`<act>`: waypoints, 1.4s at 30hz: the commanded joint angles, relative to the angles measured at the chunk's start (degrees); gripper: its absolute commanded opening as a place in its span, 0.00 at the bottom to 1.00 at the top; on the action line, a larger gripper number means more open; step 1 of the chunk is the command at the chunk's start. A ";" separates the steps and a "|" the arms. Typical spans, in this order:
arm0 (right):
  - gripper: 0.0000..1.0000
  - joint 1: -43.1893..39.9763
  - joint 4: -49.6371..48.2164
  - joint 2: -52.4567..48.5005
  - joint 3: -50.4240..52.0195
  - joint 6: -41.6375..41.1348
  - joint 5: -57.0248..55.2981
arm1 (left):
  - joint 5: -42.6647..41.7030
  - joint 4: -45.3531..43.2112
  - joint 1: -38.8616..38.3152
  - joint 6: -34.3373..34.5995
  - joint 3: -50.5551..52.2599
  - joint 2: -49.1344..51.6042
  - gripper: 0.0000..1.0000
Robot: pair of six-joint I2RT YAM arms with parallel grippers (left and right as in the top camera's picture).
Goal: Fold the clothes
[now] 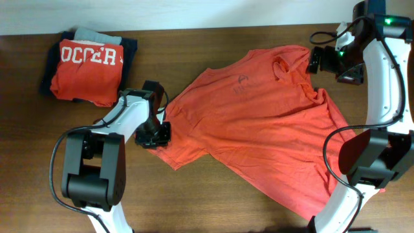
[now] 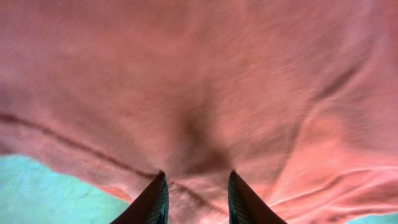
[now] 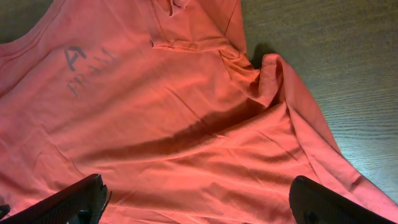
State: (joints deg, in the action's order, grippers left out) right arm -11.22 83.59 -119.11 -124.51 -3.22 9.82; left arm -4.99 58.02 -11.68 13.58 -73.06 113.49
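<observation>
Dark wooden table (image 1: 226, 213) under coral T-shirt (image 1: 259, 123)

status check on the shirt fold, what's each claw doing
Left claw pinching T-shirt at its edge. Right claw open, beside the far sleeve. T-shirt spread out, rumpled, not yet folded. Folded stack lies apart, nothing in the way.
</observation>
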 commanded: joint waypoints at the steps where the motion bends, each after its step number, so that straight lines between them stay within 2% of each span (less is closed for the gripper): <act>1: 0.99 -0.07 0.02 0.68 0.22 -0.22 0.09 | 3.32 0.76 -0.07 2.36 0.52 1.31 0.32; 21: 0.99 -0.07 0.04 0.68 0.22 0.00 0.07 | 2.86 -0.52 -2.58 6.58 11.43 1.31 0.33; 34: 0.99 -0.07 0.26 0.68 0.22 0.02 0.07 | 2.95 5.18 -2.58 6.73 11.45 -0.33 0.31; 41: 0.99 -0.07 0.24 0.68 0.22 1.09 0.11 | 3.30 6.14 -2.58 6.69 5.68 -9.16 0.34; 42: 0.99 -0.07 0.24 0.68 0.22 1.09 0.11 | 3.30 5.95 -2.58 6.40 4.00 -10.60 0.37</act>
State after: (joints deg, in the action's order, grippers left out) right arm -11.22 83.64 -119.11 -124.51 -2.76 9.82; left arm -2.98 64.10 -14.06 19.62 -64.95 108.51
